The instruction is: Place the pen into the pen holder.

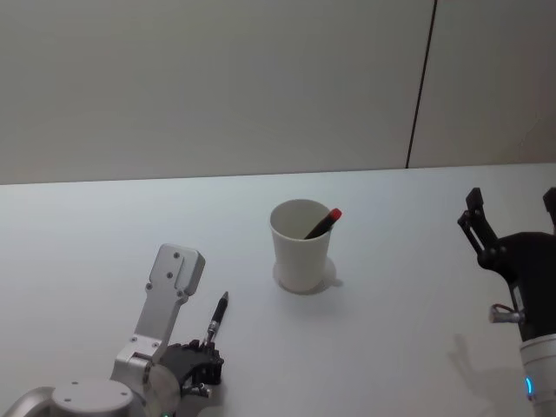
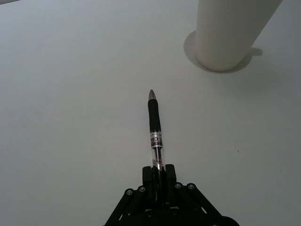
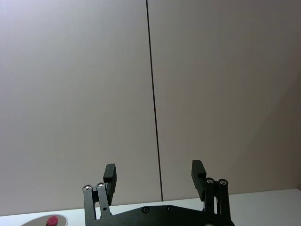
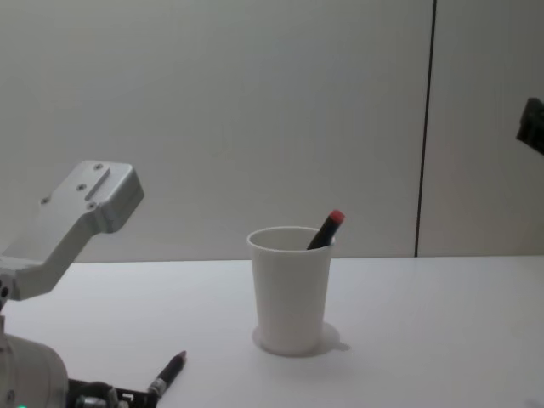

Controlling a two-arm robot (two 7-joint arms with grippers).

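Left hand (image 2: 159,178) is clamped on the back end of the pen (image 2: 154,125), a black one with a clear barrel and a silver tip. The pen sticks straight out past the fingers, low over the white bench (image 1: 104,234), so it's not in the cup yet. Ahead of that hand and a bit toward the right-arm side stands the pen holder (image 1: 301,248), a plain white paper cup, upright and well apart from the pen tip. A red-capped pen (image 1: 323,223) leans on its rim inside. Right hand (image 1: 512,213) is on the cup's far side from the left one, raised off the bench, fingers spread wide. Plain wall (image 1: 217,78) behind it all.
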